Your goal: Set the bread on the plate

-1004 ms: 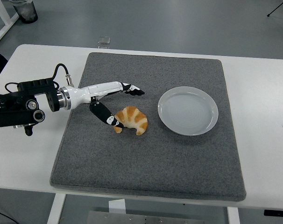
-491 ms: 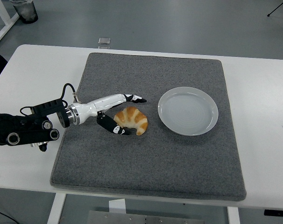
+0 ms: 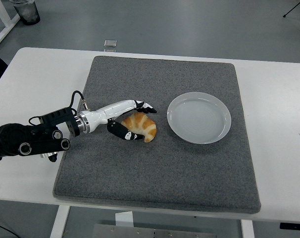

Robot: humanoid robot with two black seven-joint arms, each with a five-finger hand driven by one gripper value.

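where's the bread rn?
Head view: the bread lies on the grey mat, centre-left, just left of the empty plate, with the left hand closing around its left end.

I have one view only, from my head camera, set high on my side of the flat white table [image 3: 278, 99] and facing forward and down. The table's near edge runs along the frame's bottom; bare grey floor [image 3: 189, 25] fills the top. My left arm enters from the left edge.
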